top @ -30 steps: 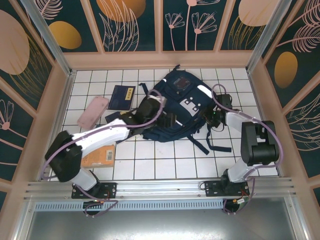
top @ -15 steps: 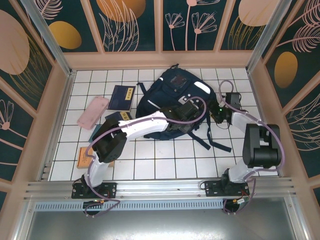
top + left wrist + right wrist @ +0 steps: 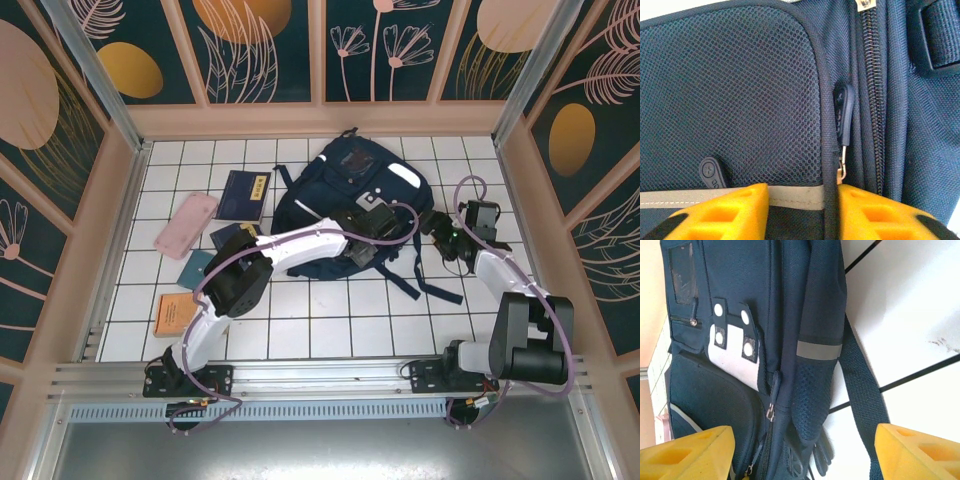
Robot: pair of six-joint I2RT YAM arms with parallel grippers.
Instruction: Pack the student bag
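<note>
The student bag is a navy backpack lying flat on the white tiles at the back middle. My left gripper rests on its near part. In the left wrist view the left gripper stands partly open, its yellow fingertips astride the mesh pocket's piped edge and a grey reflective stripe. A zip pull hangs just above the right-hand finger. My right gripper is at the bag's right side. In the right wrist view the right gripper is wide open over the bag and a shoulder strap, gripping nothing.
Left of the bag lie a navy booklet, a pink case, a second navy booklet, a teal booklet and an orange book. Loose straps trail on the tiles by the right arm. Wooden walls close in the table.
My left arm swung from the bag's left side across onto its near middle, and its jaws narrowed. My right gripper opened and drew back to the right. The bag shifted slightly.
</note>
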